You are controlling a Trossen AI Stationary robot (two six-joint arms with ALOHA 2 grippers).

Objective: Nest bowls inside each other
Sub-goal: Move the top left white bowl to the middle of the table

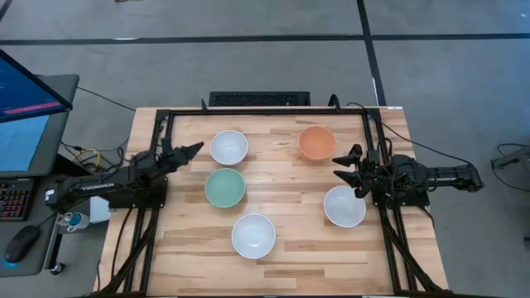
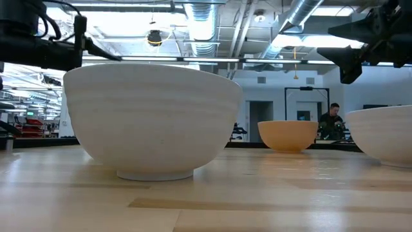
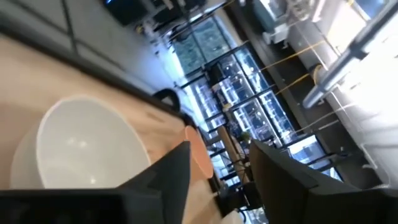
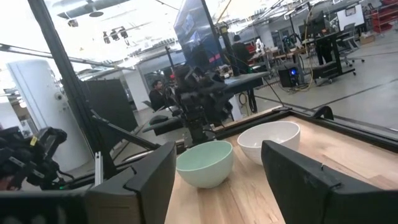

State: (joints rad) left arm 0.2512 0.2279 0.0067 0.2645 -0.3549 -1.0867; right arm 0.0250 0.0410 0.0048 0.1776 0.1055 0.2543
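Observation:
Five bowls stand upright on their bases on the wooden table. One white bowl (image 1: 228, 146) is far left, with the orange bowl (image 1: 317, 142) far right. The mint green bowl (image 1: 224, 187) sits at the middle left. A second white bowl (image 1: 344, 206) stands at the right and a third (image 1: 253, 236) near the front. My left gripper (image 1: 194, 150) is open and hovers just left of the far white bowl (image 3: 81, 146). My right gripper (image 1: 340, 165) is open, in the air between the orange bowl and the right white bowl. It faces the mint bowl (image 4: 205, 163).
A black metal frame (image 1: 265, 111) borders the table's far, left and right sides. A monitor, keyboard and mouse sit beyond the left edge (image 1: 25, 116). A person (image 2: 333, 119) shows in the room beyond the table. Bare wood lies between the bowls.

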